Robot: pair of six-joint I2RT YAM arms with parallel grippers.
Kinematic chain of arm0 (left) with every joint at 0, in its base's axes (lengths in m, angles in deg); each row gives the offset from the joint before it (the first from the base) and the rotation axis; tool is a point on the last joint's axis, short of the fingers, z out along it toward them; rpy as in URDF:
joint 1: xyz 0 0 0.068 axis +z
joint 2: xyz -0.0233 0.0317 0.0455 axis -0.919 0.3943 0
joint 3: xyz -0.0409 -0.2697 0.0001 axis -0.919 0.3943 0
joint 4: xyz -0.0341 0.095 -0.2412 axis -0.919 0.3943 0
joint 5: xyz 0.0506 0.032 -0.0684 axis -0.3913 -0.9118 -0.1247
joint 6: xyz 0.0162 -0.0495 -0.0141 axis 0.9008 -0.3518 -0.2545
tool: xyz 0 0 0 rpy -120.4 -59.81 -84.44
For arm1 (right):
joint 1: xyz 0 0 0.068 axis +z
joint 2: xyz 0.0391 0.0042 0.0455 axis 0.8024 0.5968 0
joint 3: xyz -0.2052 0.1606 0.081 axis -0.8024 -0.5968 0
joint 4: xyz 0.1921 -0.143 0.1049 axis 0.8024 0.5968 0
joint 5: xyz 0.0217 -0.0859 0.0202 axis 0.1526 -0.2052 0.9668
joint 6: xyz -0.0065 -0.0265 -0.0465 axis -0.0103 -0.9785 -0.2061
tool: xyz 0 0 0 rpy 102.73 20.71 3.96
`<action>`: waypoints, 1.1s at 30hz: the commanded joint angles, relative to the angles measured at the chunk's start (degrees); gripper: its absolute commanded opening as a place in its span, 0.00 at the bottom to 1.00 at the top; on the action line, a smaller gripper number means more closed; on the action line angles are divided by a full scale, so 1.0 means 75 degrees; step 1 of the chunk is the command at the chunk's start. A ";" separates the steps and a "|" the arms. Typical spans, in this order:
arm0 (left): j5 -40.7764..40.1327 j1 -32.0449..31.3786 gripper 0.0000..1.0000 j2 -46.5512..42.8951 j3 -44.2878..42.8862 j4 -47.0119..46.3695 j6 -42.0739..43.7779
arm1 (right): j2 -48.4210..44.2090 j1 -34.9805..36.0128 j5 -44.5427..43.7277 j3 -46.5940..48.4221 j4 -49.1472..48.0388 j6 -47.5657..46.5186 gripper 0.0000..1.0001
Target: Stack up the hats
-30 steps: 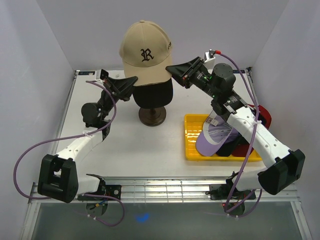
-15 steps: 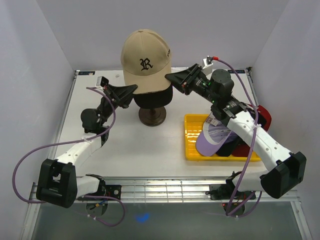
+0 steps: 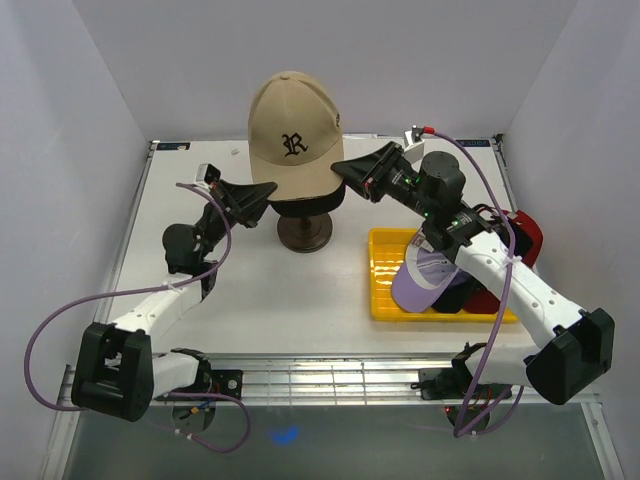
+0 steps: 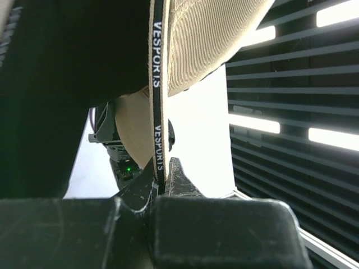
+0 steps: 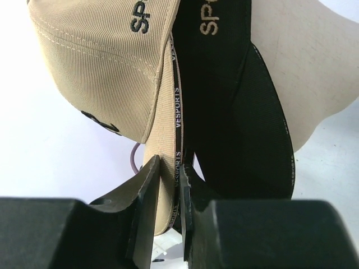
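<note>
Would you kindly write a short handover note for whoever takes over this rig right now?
Left gripper: shut on the tan cap, pinching its rim.
Right gripper: shut on the same rim, opposite side.
Tan cap is held over the black cap, which sits on the mannequin head.
Lavender cap, dark cap and red cap lie at the yellow tray.
Done: black cap placed.
Left: seat and release tan, then stack the tray caps.
</note>
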 commanded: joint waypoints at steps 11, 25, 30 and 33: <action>0.0036 0.0214 0.00 -0.0771 0.0459 0.1038 -0.1375 | -0.0354 -0.0031 -0.0343 -0.0681 0.0021 -0.0292 0.22; 0.0575 0.0215 0.00 -0.0865 -0.0432 0.2937 -0.0110 | -0.0507 -0.0254 -0.0648 -0.0565 0.0582 -0.0397 0.35; 0.0599 0.0215 0.00 -0.0888 -0.0678 0.3440 0.0218 | -0.0507 -0.0254 -0.0730 -0.0435 0.0724 -0.0537 0.54; 0.0669 0.0214 0.00 -0.0865 -0.0749 0.3628 0.0359 | -0.0507 -0.0254 -0.0788 -0.0342 0.0829 -0.0631 0.57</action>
